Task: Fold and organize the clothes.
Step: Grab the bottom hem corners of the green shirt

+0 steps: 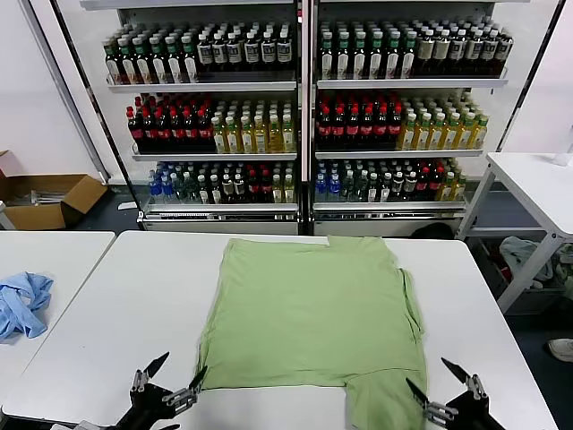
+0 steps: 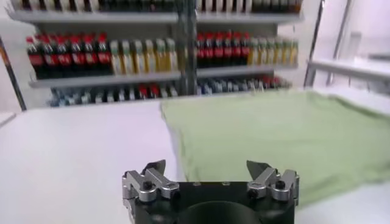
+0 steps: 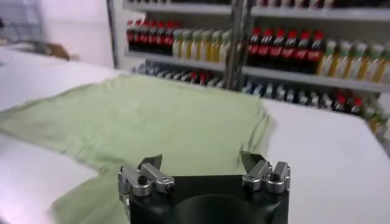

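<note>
The light green shirt (image 1: 313, 305) lies flat on the white table (image 1: 134, 296), with its buttons and chest print hidden. One part of it reaches the table's front edge at the right (image 1: 380, 403). My left gripper (image 1: 179, 369) is open and empty, low by the shirt's front left corner. My right gripper (image 1: 428, 374) is open and empty, just right of the shirt's front right part. The left wrist view shows the left gripper (image 2: 206, 165) with the shirt (image 2: 274, 134) ahead. The right wrist view shows the right gripper (image 3: 201, 159) over the shirt (image 3: 152, 115).
A light blue cloth (image 1: 22, 303) lies on a separate table at the left. Drink coolers full of bottles (image 1: 304, 107) stand behind the table. A cardboard box (image 1: 49, 199) sits on the floor at the far left. Another white table (image 1: 537, 179) stands at the right.
</note>
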Tool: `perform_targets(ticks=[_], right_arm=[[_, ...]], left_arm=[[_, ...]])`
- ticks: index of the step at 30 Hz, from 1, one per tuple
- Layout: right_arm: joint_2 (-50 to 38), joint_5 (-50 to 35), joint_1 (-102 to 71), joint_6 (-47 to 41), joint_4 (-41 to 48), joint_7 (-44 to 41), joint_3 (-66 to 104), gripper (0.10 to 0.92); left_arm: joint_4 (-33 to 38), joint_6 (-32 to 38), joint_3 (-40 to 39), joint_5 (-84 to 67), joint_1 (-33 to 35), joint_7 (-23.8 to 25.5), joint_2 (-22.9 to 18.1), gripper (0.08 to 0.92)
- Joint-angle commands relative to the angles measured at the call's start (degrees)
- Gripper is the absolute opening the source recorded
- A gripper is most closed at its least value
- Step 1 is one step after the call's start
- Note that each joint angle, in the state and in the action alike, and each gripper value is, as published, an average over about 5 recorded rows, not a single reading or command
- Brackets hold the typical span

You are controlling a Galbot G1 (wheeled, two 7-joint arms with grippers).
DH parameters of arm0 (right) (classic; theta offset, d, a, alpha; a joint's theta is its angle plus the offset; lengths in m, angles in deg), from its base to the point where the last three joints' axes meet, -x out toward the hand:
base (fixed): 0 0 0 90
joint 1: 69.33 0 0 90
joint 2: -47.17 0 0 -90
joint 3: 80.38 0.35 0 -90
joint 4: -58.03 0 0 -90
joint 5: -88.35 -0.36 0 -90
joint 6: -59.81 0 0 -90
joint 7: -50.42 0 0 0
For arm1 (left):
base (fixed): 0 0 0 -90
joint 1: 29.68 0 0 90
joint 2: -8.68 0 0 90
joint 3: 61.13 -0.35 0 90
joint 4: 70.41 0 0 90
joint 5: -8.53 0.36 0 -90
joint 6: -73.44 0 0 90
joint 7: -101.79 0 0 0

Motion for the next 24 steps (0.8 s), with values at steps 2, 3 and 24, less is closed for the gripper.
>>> perform_targets(ticks=[2,3,24], right_arm=[[-4.3,-0.5,-5.1,-3.2,-1.9,2.0,-2.0,0.823],[-4.2,-0.5,-5.1,-3.2,-1.7,2.0,-2.0,0.823],[-2.1,-0.1,-5.3,-3.4,0.2,1.4,-2.7,0.606]], left_arm=[[-0.6,-5.1,-2.1,-2.2,0.3,-3.1,6.7,0.823],[-1.0,-5.2,-2.2,-2.6,-0.5,-3.3,6.7,0.823],[-6.5,-7.3,-7.7,-7.2,-11.6,-3.8,7.1,0.815]])
